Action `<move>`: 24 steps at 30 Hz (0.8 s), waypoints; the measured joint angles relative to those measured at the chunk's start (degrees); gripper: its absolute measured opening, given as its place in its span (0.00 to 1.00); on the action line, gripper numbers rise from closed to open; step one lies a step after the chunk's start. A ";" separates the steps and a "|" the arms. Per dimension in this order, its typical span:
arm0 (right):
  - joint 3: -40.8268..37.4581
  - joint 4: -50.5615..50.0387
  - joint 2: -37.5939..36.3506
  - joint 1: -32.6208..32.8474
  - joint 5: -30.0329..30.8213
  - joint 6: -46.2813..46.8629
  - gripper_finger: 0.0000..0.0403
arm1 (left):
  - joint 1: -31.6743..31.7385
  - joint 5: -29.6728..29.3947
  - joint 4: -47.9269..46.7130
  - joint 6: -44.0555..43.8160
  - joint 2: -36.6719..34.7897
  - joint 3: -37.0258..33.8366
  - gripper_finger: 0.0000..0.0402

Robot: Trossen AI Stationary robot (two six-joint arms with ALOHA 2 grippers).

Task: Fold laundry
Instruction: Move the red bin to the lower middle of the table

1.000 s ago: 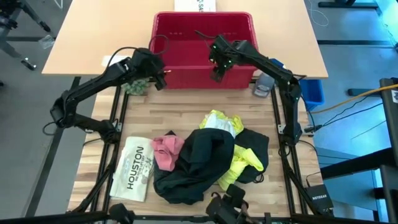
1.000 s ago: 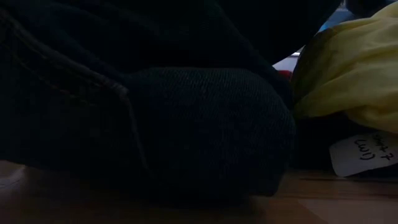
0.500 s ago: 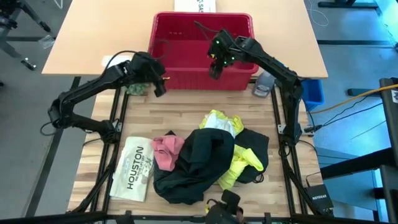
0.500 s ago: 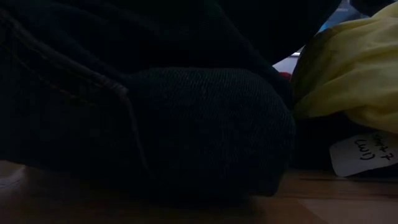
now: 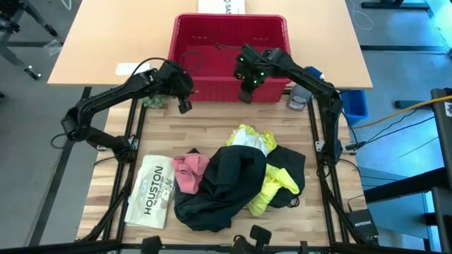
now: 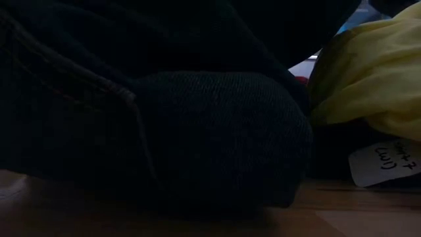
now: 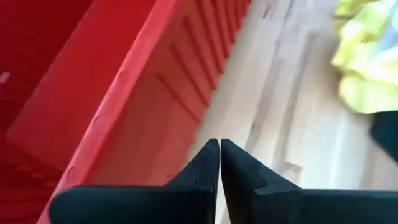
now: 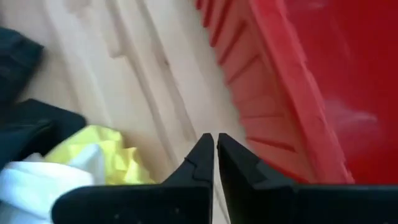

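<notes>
Both empty, pressed together: left gripper [image 5: 184, 107], right gripper [image 5: 245, 97]. Soft, limp trousers [image 5: 222, 185]; best pinched at an edge.

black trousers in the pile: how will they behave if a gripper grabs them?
Probably floppy: the large black trousers lie crumpled in soft folds on the wooden table. Likely the heaviest garment, since they show the largest and their weave looks thick in the low view. They overlap the bright yellow T-shirt and touch the small pink cloth, so lifting may drag both.
</notes>
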 joint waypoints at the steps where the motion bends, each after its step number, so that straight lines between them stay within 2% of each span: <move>1: -0.52 0.09 0.02 -0.51 0.03 -0.01 0.03 | 0.64 -0.02 0.12 0.34 0.90 0.00 0.00; 7: -5.17 5.91 0.00 -6.29 -0.29 0.65 0.01 | 5.03 -0.19 6.93 1.71 5.40 -0.04 0.00; 11: -6.49 11.37 0.00 -10.83 -1.94 4.82 0.00 | 8.12 -0.66 10.50 -1.28 6.67 0.56 0.00; 14: -6.59 15.08 0.17 -12.92 -0.56 6.39 0.00 | 9.99 -0.58 13.04 -2.71 6.69 0.81 0.00; 24: -6.52 16.17 0.08 -12.77 -4.86 7.73 0.00 | 11.80 0.56 12.01 -3.21 6.67 1.60 0.00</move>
